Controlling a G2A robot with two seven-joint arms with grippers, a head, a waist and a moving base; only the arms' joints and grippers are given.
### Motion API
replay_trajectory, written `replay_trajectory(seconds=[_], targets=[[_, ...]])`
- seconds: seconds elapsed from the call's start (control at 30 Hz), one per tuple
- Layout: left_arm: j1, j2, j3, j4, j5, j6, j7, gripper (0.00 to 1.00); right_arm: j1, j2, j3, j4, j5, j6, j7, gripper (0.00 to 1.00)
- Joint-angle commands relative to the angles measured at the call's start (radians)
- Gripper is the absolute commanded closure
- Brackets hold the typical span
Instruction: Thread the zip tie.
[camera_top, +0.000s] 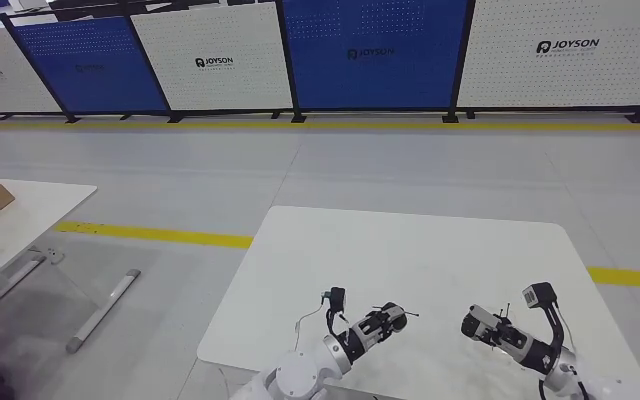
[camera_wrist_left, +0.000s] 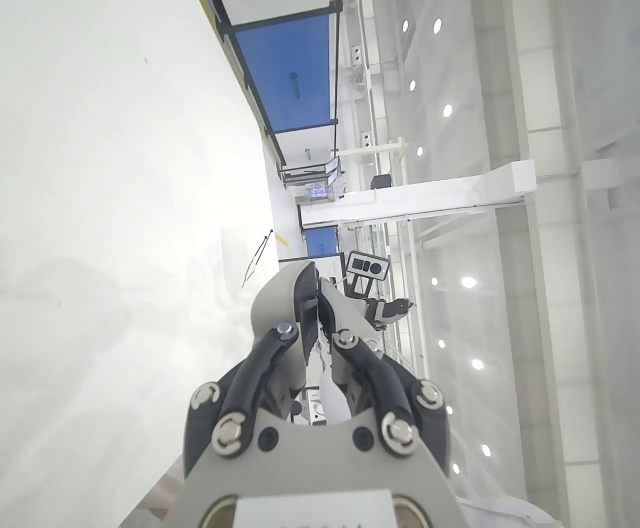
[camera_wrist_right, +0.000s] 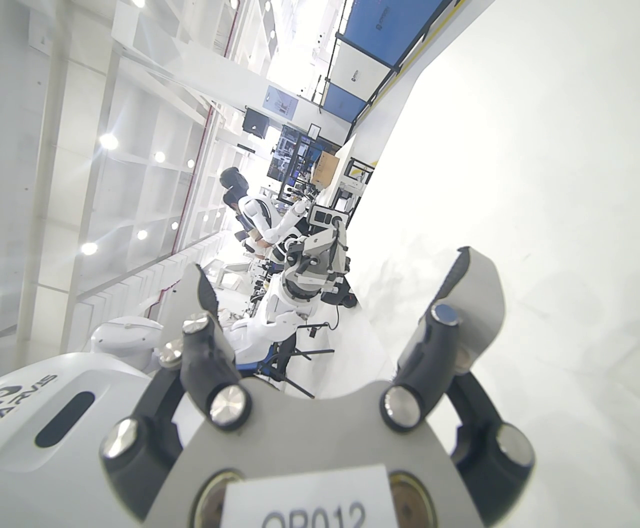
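A thin black zip tie (camera_top: 408, 314) is held above the white table (camera_top: 420, 250), close to the near edge. In the left wrist view the zip tie (camera_wrist_left: 257, 257) sticks out from my left gripper's tips, its small head end away from me. My left gripper (camera_top: 393, 316) (camera_wrist_left: 312, 290) holds it well above the table, turned on its side, shut. My right gripper (camera_top: 472, 324) (camera_wrist_right: 332, 277) faces it from the other side of the table's near edge, open and empty. The right arm also appears beyond the left fingers (camera_wrist_left: 300, 310).
The table (camera_wrist_right: 525, 175) stretches away bare beyond both grippers. A second white table (camera_top: 40, 200) stands on the floor to the far left. Blue and white partition panels (camera_top: 375, 50) line the back, past a yellow floor line (camera_top: 150, 234).
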Motion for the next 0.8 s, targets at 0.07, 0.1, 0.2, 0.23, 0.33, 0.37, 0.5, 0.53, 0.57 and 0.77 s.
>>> replay_trajectory(seconds=[0.07, 0.1, 0.2, 0.23, 0.33, 0.37, 0.5, 0.53, 0.57, 0.77], targets=[[0.0, -0.003, -0.001, -0.001, -0.003, -0.036, 0.034, 1.0, 0.0, 0.0, 0.0, 0.0, 0.0, 0.0, 0.0, 0.0], [0.0, -0.003, -0.001, -0.001, -0.003, -0.036, 0.034, 1.0, 0.0, 0.0, 0.0, 0.0, 0.0, 0.0, 0.0, 0.0], [0.0, -0.003, -0.001, -0.001, -0.003, -0.036, 0.034, 1.0, 0.0, 0.0, 0.0, 0.0, 0.0, 0.0, 0.0, 0.0], [0.0, -0.003, -0.001, -0.001, -0.003, -0.036, 0.034, 1.0, 0.0, 0.0, 0.0, 0.0, 0.0, 0.0, 0.0, 0.0], [-0.001, -0.003, -0.002, -0.001, -0.001, -0.036, 0.037, 1.0, 0.0, 0.0, 0.0, 0.0, 0.0, 0.0, 0.0, 0.0], [-0.005, -0.002, -0.006, 0.0, 0.022, -0.041, 0.052, 1.0, 0.0, 0.0, 0.0, 0.0, 0.0, 0.0, 0.0, 0.0], [0.002, -0.004, -0.008, 0.002, 0.107, -0.083, 0.151, 1.0, 0.0, 0.0, 0.0, 0.0, 0.0, 0.0, 0.0, 0.0], [0.005, -0.006, -0.002, 0.004, 0.098, -0.083, 0.151, 1.0, 0.0, 0.0, 0.0, 0.0, 0.0, 0.0, 0.0, 0.0], [0.005, -0.006, -0.002, 0.004, 0.098, -0.083, 0.151, 1.0, 0.0, 0.0, 0.0, 0.0, 0.0, 0.0, 0.0, 0.0], [0.005, -0.006, -0.002, 0.004, 0.098, -0.083, 0.151, 1.0, 0.003, 0.001, 0.008, -0.021, -0.029, 0.009, -0.016, 0.0]])
